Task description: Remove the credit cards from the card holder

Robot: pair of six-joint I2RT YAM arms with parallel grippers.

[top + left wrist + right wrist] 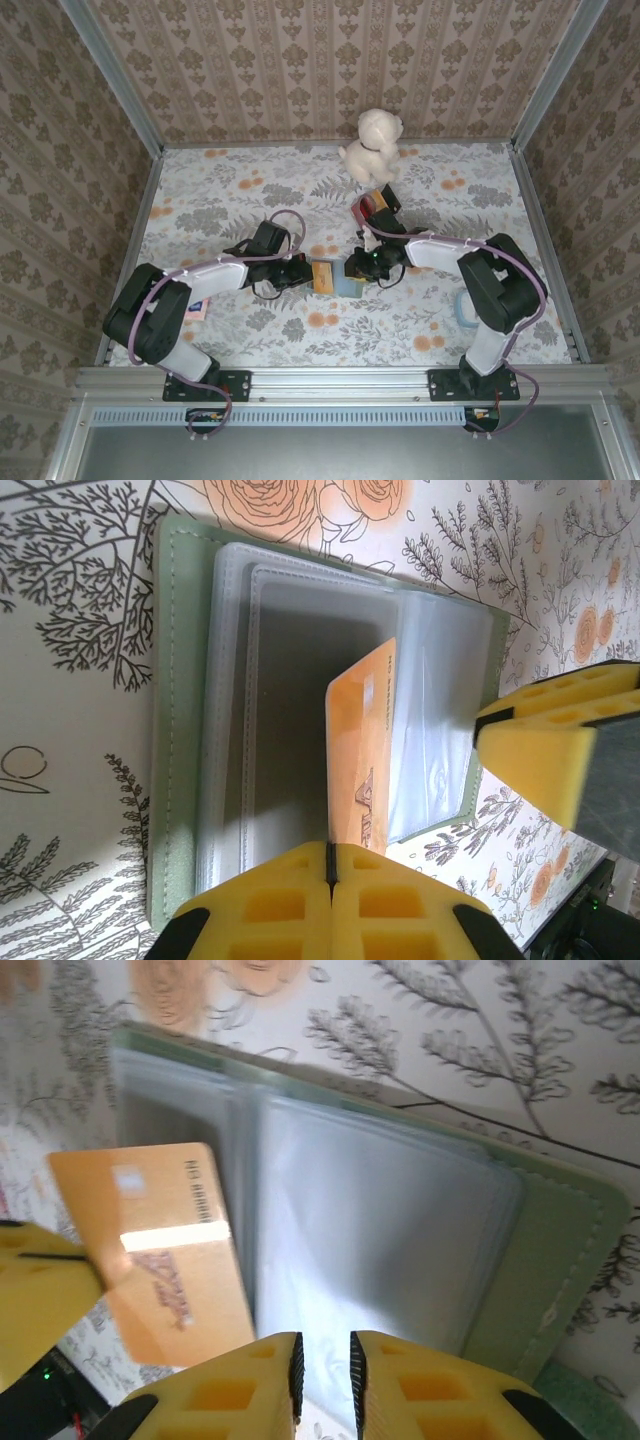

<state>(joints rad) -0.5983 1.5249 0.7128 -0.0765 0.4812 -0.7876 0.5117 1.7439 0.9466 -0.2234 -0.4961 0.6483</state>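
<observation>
Left gripper (330, 865) pinches the orange card (360, 750); right gripper (325, 1360) barely parted over card holder (560, 1260).

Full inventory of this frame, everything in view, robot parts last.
card holder: 1, sage green, open flat mid-table
credit card: 1, orange, tilted over the holder, in left gripper
plush dog: 1, cream, far edge
striped block: 1, red-yellow-black, beyond right gripper
small card: 1, white-pink, beside left arm
blue item: 1, light blue, by right arm, unclear
left gripper: 1, yellow, shut on credit card
right gripper: 1, yellow, narrow gap, over the holder
</observation>
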